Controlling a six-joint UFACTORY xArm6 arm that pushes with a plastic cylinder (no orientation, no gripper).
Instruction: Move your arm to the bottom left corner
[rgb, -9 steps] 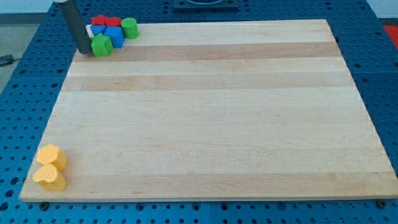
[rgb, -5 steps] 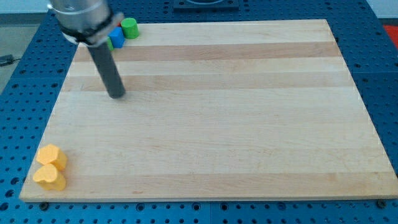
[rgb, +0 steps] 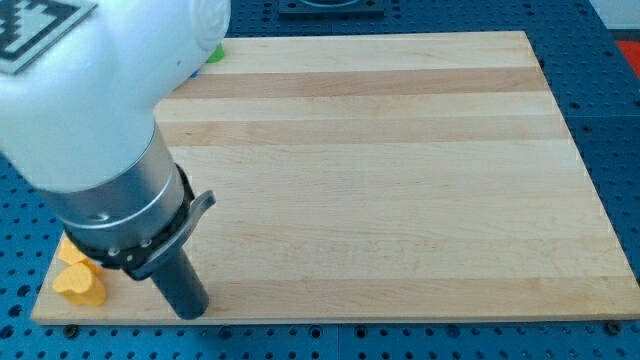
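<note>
Wooden board (rgb: 400, 180) seen bare over whole middle, view's right and view's bottom right; free passage offered there. View's left covered by white arm body (rgb: 90, 90) and metal collar (rgb: 130, 225); blocks under it cannot be judged. My tip (rgb: 193, 312) placed near bottom edge, close to bottom left corner. Two yellow blocks (rgb: 78, 285) found just left of tip, partly hidden, narrowing corner. Green block (rgb: 214, 52) glimpsed at top edge.
</note>
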